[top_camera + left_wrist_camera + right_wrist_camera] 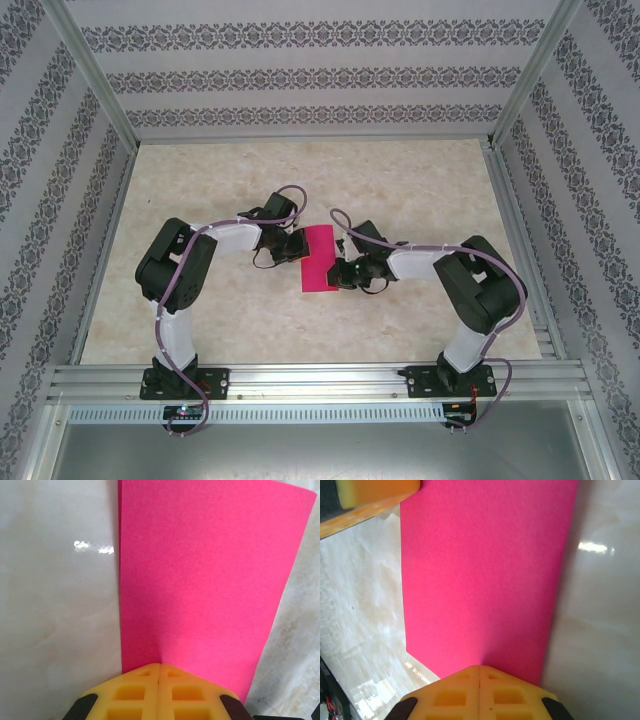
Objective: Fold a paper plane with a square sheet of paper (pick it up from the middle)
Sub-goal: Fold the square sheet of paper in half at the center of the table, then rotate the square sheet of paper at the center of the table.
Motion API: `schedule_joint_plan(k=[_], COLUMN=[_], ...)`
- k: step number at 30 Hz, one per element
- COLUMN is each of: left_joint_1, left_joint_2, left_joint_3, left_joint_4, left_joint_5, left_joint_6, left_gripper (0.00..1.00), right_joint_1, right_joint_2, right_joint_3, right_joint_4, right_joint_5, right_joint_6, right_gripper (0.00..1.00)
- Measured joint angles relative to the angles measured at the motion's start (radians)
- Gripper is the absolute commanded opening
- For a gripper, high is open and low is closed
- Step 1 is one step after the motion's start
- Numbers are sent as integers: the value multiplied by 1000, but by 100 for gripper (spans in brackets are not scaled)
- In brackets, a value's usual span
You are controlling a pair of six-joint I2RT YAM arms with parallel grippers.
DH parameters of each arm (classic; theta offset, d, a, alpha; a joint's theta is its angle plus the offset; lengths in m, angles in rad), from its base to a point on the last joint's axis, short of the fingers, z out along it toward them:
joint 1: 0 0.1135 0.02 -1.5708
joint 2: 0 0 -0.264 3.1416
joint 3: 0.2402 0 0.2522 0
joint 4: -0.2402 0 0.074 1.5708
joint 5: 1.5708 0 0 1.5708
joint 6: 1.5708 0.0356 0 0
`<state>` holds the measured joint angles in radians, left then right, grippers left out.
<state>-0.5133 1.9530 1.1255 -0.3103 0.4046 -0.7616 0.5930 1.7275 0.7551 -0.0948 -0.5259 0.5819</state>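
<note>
patterned walls (pixel 300 75) ring the counter (pixel 400 190). sheet of paper (pixel 320 255) (narrow pink strip) lies between left end effector (pixel 297 245) and right end effector (pixel 340 272), both clenched, tips on its edges.

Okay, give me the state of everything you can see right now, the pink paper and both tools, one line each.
pink paper: lying on the table as a narrow rectangle, not yet shaped into a plane.
left tool: shut, tip at the paper's left long edge; it pinches the paper.
right tool: shut, tip at the paper's right long edge; grip unclear.
</note>
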Motion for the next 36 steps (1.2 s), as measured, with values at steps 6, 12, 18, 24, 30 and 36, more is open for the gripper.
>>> schedule_joint_plan(k=[6, 12, 18, 24, 30, 36], left_joint_1=[0, -1, -6, -6, 14, 84], left_joint_2=[0, -6, -8, -46, -223, -375], left_joint_3=[0, 8, 37, 78, 76, -25], left_joint_4=[0, -3, -39, -158, -204, -214], left_joint_5=[-2, -2, -10, -39, -117, -185], left_joint_6=[0, 2, 20, 23, 14, -6], left_gripper=[0, 0, 8, 26, 32, 39], right_joint_1=[-8, -39, -58, -67, -42, -1], right_joint_2=[-40, -135, -162, -26, 156, 277], right_joint_3=[-49, -48, 94, 284, 456, 588], right_joint_4=[27, -132, -177, -175, -242, -308], right_joint_5=[0, 5, 36, 88, 137, 159], right_joint_6=[14, 3, -1, -3, -28, -56], right_gripper=[6, 7, 7, 7, 7, 6])
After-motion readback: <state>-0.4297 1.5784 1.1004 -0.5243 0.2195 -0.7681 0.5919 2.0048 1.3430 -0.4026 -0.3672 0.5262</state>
